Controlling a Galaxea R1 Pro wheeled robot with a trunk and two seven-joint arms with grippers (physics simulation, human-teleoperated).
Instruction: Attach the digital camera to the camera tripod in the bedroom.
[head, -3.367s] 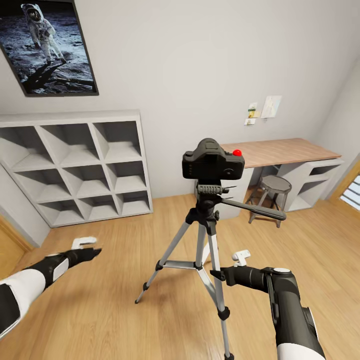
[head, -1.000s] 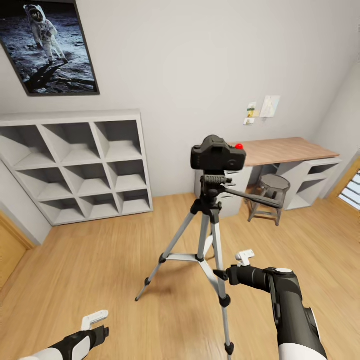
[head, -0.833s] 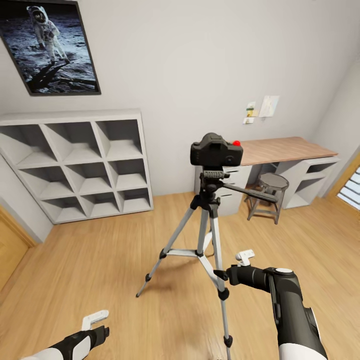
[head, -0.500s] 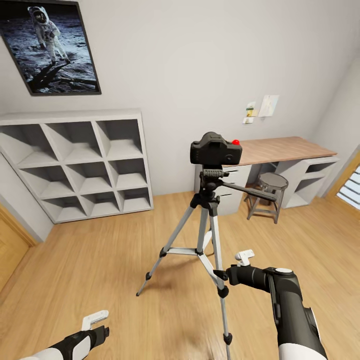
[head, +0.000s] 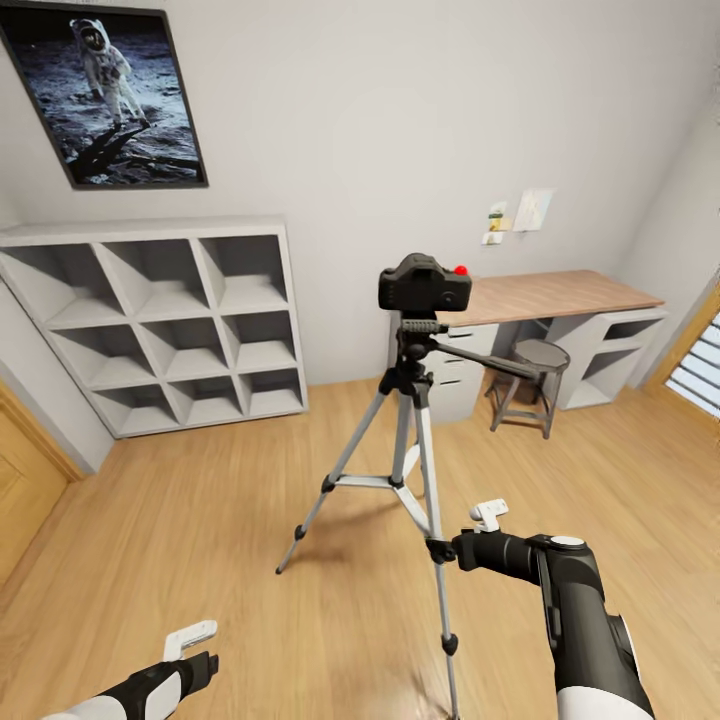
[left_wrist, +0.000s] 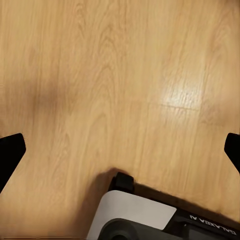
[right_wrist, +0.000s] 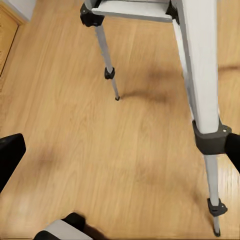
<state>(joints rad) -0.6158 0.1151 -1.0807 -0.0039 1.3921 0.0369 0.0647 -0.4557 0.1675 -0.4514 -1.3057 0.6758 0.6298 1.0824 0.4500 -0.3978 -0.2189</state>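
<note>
Camera (head: 424, 284) sat mounted on the tripod (head: 412, 400) head, well above and beyond both sets of jaws, so the attaching looked done (a judgement only). The tripod's long axis stood upright; its near leg passed just beside the right gripper (head: 485, 515), the nearer arm, while the left gripper (head: 190, 637) hung low and well apart. Both jaws were spread wide, holding nothing. The right wrist view caught leg joints and feet (right_wrist: 214, 206) on the floor (left_wrist: 120, 75); the head view alone gave the camera.

The light wood plank floor (head: 200, 520) carries the camera tripod (head: 405, 470) on three spread legs, with the white cube shelving (head: 160, 325) and a stool (head: 525, 385) standing farther back.
</note>
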